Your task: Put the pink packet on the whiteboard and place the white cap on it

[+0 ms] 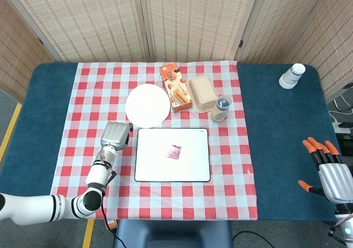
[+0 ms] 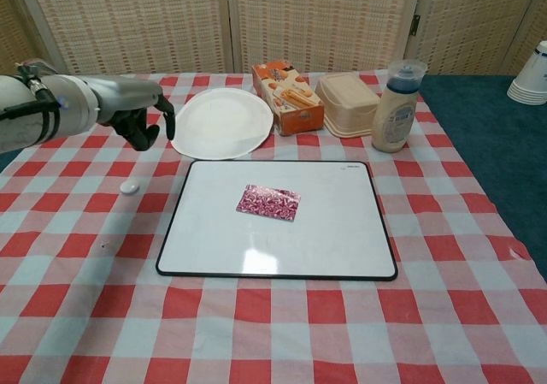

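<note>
The pink packet (image 1: 173, 151) (image 2: 268, 203) lies flat near the middle of the whiteboard (image 1: 190, 168) (image 2: 329, 234), with nothing touching it. On the checked cloth left of the board sits the small white cap (image 2: 129, 186); in the head view my left hand covers it. My left hand (image 1: 116, 134) (image 2: 142, 125) hovers above and behind the cap, its fingers hanging down loosely and holding nothing. My right hand (image 1: 329, 172) stays far off at the table's right edge with its fingers spread and empty.
Behind the board stand a white plate (image 1: 147, 105) (image 2: 222, 123), an orange snack box (image 1: 174, 86), a beige lidded container (image 1: 202, 93) and a bottle (image 1: 221, 109). A stack of paper cups (image 1: 291, 75) is at the far right.
</note>
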